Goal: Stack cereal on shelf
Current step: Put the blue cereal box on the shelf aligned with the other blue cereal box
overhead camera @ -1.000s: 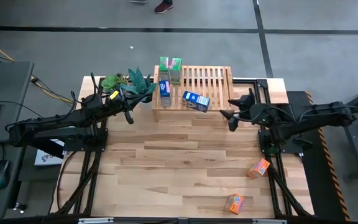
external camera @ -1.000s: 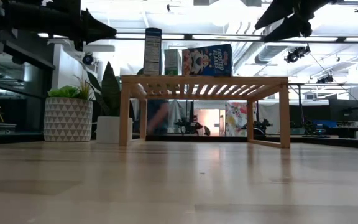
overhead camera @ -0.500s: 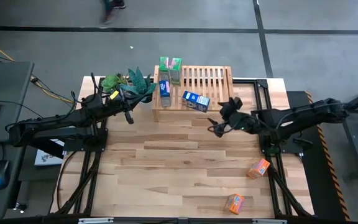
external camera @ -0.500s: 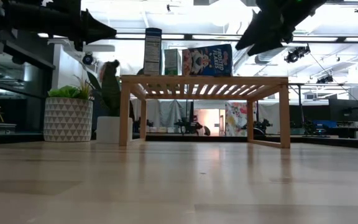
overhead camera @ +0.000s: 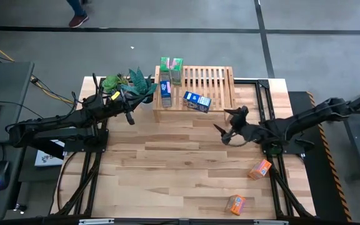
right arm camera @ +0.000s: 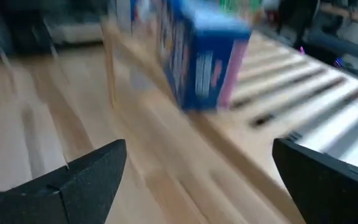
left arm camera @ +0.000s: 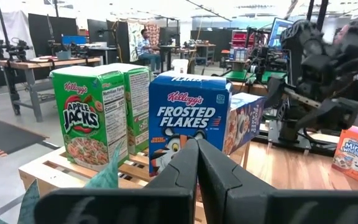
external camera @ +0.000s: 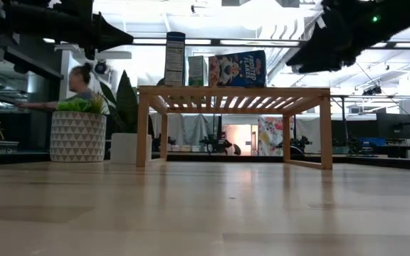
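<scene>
With four cereal boxes [overhead camera: 197, 100] on the shelf [overhead camera: 208, 81], the empty, wide-open right gripper [overhead camera: 229, 127] is best moved to the blue box lying on the shelf, while the left gripper [overhead camera: 129, 115], fingers closed, is parked far-left.

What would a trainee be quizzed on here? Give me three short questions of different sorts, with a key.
1. True or false: both orange cereal boxes are on the shelf.
2. How many cereal boxes are on the shelf: A two, B four, C six?
3. Fill in: the right gripper hangs over the tabletop, fingers spread and ____.

Key
1. False: one orange box and the other orange box lie on the tabletop near the right arm.
2. B: two green Apple Jacks boxes, an upright Frosted Flakes box, and a blue box lying down.
3. Empty.
</scene>
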`<state>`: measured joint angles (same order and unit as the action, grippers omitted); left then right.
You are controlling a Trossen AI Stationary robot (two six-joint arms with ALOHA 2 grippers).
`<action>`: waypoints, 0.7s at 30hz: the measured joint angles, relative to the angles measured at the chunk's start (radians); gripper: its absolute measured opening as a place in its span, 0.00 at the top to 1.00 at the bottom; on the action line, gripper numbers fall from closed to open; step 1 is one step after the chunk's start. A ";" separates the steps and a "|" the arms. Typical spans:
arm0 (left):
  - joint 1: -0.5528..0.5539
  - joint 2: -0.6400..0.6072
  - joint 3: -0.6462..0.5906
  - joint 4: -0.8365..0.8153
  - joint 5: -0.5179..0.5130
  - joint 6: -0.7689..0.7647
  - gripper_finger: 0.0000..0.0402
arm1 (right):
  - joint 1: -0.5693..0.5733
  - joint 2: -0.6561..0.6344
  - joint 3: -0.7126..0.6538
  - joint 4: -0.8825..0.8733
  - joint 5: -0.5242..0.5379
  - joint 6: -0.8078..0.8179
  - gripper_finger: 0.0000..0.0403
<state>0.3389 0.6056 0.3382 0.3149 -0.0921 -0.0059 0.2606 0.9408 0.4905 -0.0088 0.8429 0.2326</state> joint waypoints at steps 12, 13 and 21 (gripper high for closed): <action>0.000 0.000 0.000 0.003 0.000 0.001 1.00 | -0.216 0.030 -0.120 0.452 -0.259 -0.232 0.02; 0.000 0.000 0.000 0.003 0.000 0.001 1.00 | -0.232 0.042 -0.119 0.466 -0.274 -0.233 0.02; 0.000 0.000 0.000 0.003 0.000 0.003 1.00 | -0.309 0.134 -0.119 0.558 -0.313 -0.133 0.02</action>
<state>0.3389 0.6056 0.3382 0.3175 -0.0925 -0.0029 -0.0487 1.0749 0.3710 0.5497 0.5297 0.0997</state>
